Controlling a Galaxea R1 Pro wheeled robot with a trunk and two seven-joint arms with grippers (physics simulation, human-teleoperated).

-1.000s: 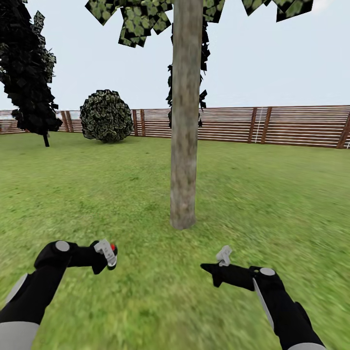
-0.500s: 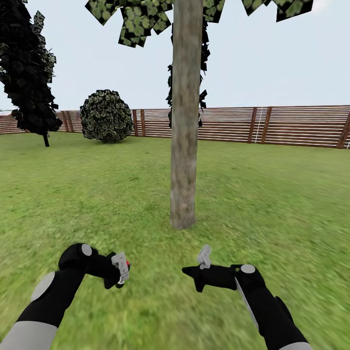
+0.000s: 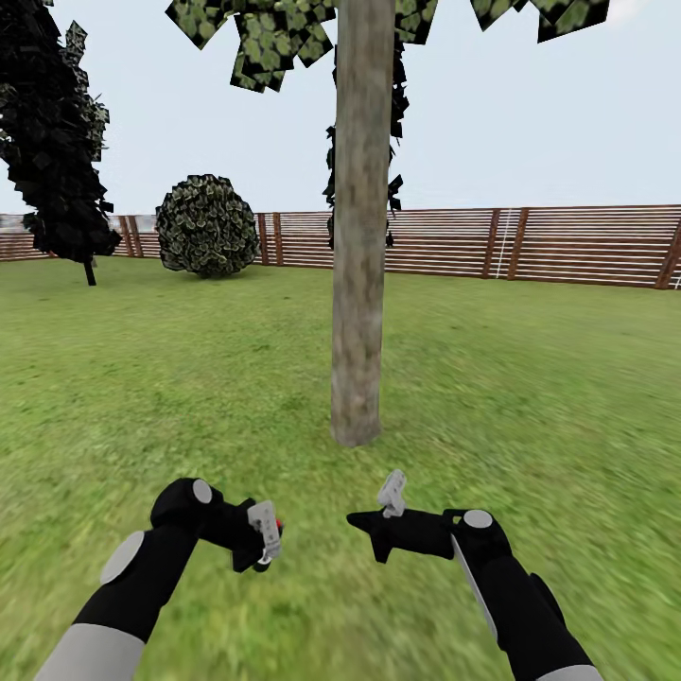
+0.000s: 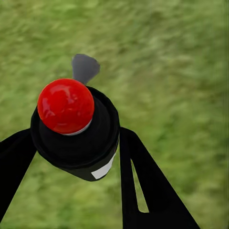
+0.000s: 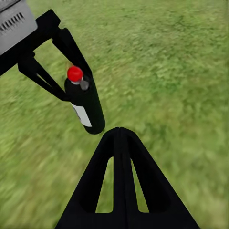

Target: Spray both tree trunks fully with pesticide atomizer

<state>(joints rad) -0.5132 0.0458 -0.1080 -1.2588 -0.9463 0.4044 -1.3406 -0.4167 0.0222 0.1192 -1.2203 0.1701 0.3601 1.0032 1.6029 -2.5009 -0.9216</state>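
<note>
Both arms have drawn inward over the last second, so the left tool (image 3: 265, 534) and right tool (image 3: 390, 494) now sit close together low over the grass (image 3: 530, 397), which suggests the robot is lining up to spray rather than travelling. The left tool's fingers are closed around the atomizer (image 4: 76, 129), its red cap (image 4: 65, 105) toward the wrist camera and its pale label (image 4: 103, 169) just visible; the right wrist view shows the same bottle (image 5: 85, 102) clamped between them. The right tool's fingers are pressed together on nothing. Beyond, the trunk (image 3: 361, 236) stands straight ahead, apparently unsprayed, though its mottled bark could hide specks. Farther off are a round bush (image 3: 207, 225) and the slatted fence (image 3: 530, 244).
</note>
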